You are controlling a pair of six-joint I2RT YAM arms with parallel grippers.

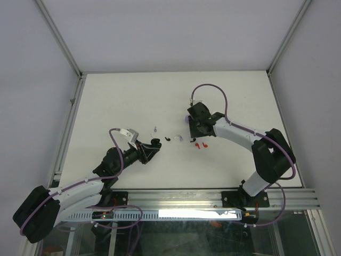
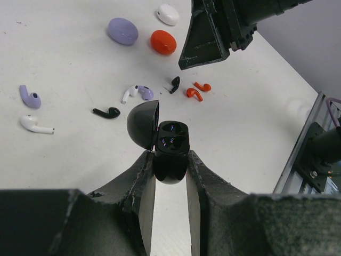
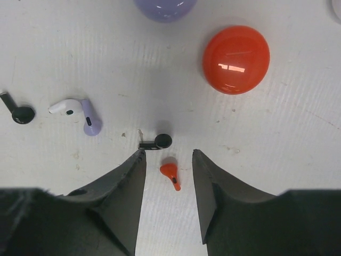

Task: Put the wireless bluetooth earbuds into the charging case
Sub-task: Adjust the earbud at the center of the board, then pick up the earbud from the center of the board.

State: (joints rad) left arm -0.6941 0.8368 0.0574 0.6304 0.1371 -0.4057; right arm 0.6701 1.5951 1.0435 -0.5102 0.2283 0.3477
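Observation:
My left gripper [image 2: 169,156] is shut on an open black charging case [image 2: 171,140], lid [image 2: 143,124] swung left, both sockets empty; in the top view this gripper [image 1: 154,145] sits left of centre. My right gripper [image 3: 168,153] is open, low over the table, with a red earbud [image 3: 170,173] seen between its fingers in its wrist view. A black earbud [image 3: 157,142] lies just past its left fingertip. In the left wrist view a second red earbud [image 2: 202,85], another black earbud [image 2: 106,112], and white and lavender earbuds [image 2: 137,92] lie loose.
Closed round cases lie beyond the buds: red [image 3: 236,60], lavender [image 2: 123,30] and white [image 2: 168,14]. A lavender bud [image 2: 30,97] and a white bud [image 2: 35,124] lie at the left. The right gripper [image 1: 194,130] hangs near the red buds [image 1: 200,144].

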